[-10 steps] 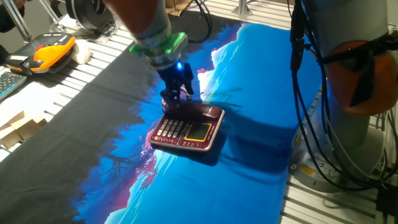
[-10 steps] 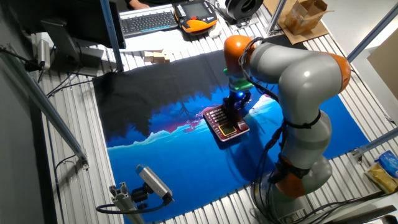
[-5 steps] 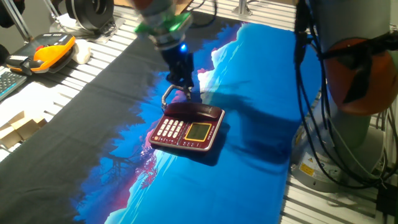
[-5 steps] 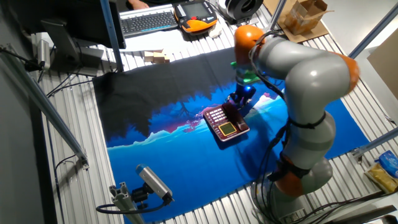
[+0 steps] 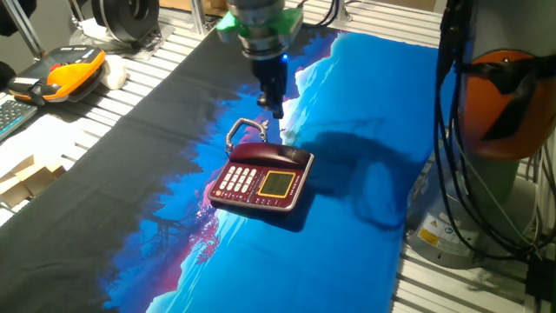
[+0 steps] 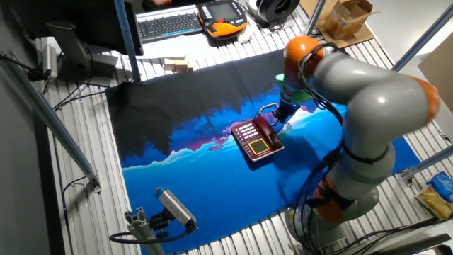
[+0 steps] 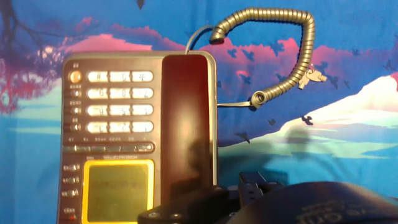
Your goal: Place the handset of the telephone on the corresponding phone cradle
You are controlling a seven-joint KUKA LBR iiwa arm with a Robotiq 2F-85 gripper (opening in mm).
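While the arm hangs above the blue printed cloth (image 5: 365, 96) covering the surface, its black fingers (image 5: 276, 106) hover over the far edge of the dark red flat desk telephone (image 5: 261, 179), touching nothing; how far apart they stand I cannot tell. The slim maroon plastic handset (image 7: 188, 118) lies flat in the recessed phone cradle (image 7: 212, 112) beside the white keypad (image 7: 112, 101), and its pale curly cord (image 7: 280, 37) loops out onto the cloth.
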